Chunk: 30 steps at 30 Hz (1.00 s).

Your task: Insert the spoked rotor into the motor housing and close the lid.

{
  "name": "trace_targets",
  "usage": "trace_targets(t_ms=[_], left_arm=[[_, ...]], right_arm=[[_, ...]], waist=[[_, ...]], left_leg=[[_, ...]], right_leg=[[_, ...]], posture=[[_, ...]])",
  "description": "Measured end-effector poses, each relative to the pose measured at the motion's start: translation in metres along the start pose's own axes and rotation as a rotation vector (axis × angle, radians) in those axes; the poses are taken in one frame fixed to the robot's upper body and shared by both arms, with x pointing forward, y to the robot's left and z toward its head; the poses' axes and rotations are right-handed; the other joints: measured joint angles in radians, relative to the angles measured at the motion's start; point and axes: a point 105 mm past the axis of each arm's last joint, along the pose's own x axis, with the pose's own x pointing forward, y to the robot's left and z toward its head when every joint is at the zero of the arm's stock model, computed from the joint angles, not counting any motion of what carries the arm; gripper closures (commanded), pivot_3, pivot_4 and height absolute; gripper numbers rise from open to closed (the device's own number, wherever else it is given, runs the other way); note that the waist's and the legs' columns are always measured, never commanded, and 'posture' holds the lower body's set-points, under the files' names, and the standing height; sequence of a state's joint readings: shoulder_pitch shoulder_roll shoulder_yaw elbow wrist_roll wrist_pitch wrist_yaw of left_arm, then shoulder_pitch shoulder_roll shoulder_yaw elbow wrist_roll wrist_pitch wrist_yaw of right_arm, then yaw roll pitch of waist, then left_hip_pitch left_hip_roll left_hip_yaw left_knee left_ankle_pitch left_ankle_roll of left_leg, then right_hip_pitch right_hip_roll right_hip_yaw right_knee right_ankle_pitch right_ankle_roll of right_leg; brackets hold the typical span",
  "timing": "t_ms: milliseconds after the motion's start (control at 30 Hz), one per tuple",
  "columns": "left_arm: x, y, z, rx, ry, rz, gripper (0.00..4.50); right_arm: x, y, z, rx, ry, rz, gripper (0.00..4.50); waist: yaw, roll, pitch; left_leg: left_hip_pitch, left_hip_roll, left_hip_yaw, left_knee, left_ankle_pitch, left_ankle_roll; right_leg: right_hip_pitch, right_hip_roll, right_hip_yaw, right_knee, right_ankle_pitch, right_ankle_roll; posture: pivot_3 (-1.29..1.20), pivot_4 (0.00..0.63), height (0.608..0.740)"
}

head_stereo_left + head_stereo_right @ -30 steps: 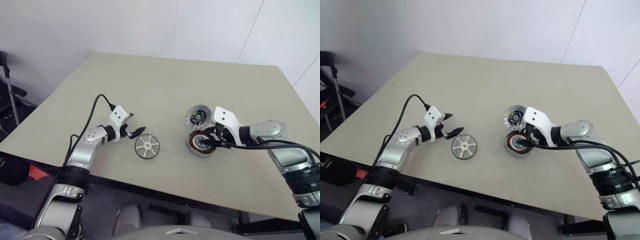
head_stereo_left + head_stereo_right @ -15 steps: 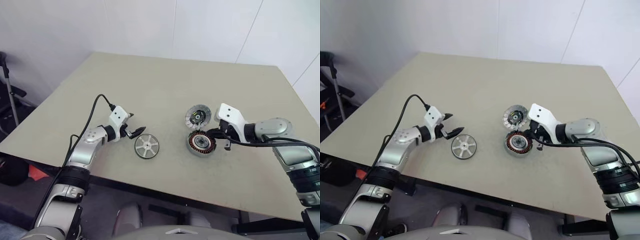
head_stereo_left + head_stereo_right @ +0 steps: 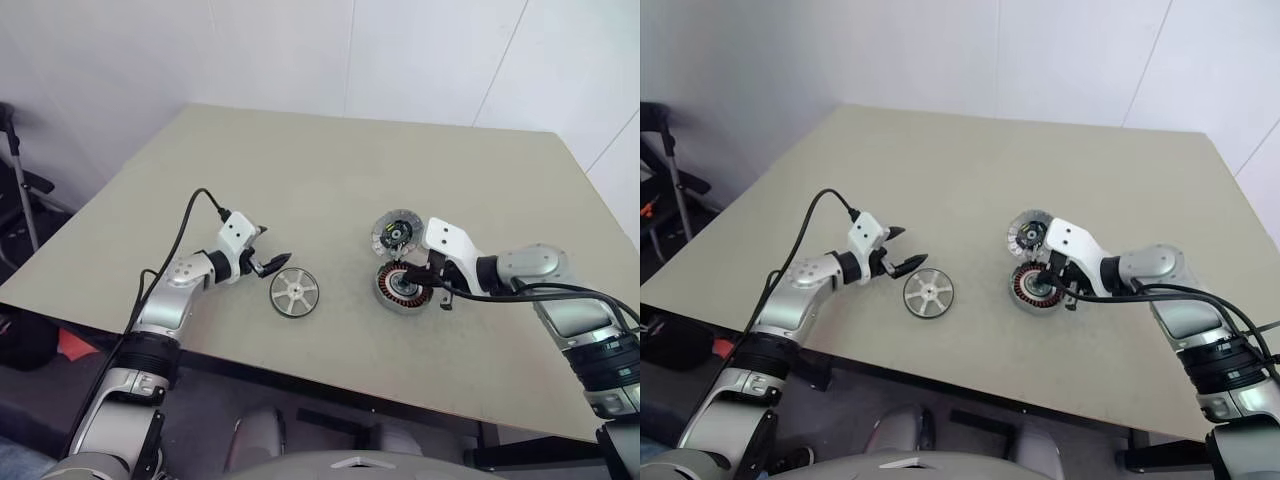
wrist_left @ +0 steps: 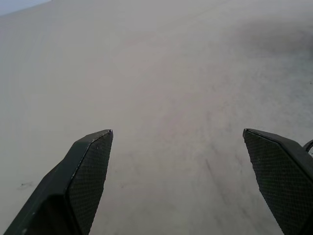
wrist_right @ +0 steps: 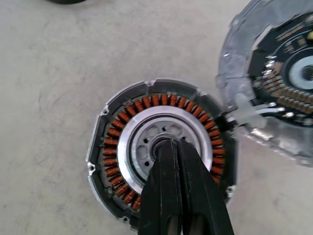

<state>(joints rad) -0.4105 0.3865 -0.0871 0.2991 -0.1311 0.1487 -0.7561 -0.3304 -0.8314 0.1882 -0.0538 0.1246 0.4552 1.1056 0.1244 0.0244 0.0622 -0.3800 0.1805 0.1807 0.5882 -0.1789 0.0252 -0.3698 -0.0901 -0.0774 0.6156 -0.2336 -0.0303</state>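
R gripper [image 5: 178,147] had just snapped shut, empty, tips over motor housing [image 3: 404,287] centre; L gripper [image 3: 271,262] gaped wide beside spoked rotor [image 3: 293,293], untouched on table [image 3: 330,170]. Lid [image 3: 397,232] open; insertion prob. pending.

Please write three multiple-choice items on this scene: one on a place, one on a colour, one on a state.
1. Where is the rotor?
A. on the table, by the left claw
B. inside the housing
C. held in the right claw

2. What colour are the windings inside the housing?
A. blue
B. reddish copper
C. green

3. How do the two claws stand?
A. both open
B. left shut, right open
C. left open, right shut

Answers:
1 A: it lies flat on the table just off the left claw.
2 B: the right wrist view shows an orange-red ring.
3 C: the left fingers stand wide apart; the right claw is pressed together over the housing's centre.
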Motion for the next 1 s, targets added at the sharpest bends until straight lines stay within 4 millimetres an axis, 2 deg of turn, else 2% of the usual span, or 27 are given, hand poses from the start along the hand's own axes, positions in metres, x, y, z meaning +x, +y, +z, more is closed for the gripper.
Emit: trace_targets(t_ms=[1000], left_arm=[[-0.0001,0.0003,-0.0015,-0.004,0.004,0.002,0.00]], right_arm=[[0.0005,-0.0026,-0.0071,-0.001,0.007,-0.018,4.47]], waist=[[0.000,0.000,0.000]], left_leg=[[0.004,0.000,0.000,0.001,0.000,0.000]], right_leg=[[0.004,0.000,0.000,0.001,0.000,0.000]], posture=[[0.00,0.000,0.740]])
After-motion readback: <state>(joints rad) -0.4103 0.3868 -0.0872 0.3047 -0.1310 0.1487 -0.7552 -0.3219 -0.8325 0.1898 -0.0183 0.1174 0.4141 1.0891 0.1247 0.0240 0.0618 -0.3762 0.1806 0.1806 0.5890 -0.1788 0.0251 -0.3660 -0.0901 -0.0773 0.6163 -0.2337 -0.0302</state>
